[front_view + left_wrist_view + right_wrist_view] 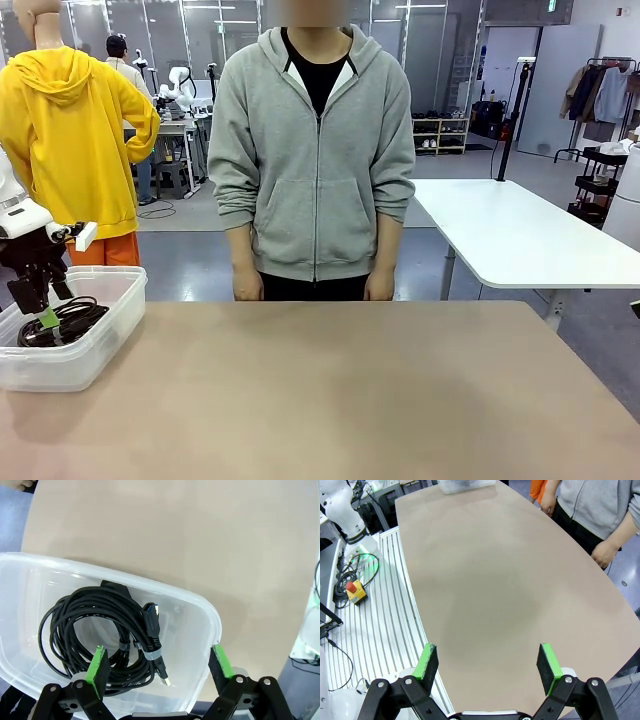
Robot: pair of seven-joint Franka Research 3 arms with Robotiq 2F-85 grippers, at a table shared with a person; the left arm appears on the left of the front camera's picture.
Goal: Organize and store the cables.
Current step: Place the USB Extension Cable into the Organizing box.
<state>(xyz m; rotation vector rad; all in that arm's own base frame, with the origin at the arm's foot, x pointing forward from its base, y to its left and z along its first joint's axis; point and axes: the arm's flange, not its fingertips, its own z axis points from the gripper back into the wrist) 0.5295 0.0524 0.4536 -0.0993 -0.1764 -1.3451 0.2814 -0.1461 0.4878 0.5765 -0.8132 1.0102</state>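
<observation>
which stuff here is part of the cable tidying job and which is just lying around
Part of the job:
- cables, coiled and banded, lying in the bin
- clear plastic bin at the table's left edge
- left gripper, open over the bin

Just there:
- red button box on the slatted rack beside the table
- white side table

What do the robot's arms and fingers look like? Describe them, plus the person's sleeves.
The left arm is white with a black left gripper. Its black fingers carry green pads. The right gripper has the same black linkages and green-padded fingers. The person's sleeves are grey, part of a zipped hooded sweatshirt.
</observation>
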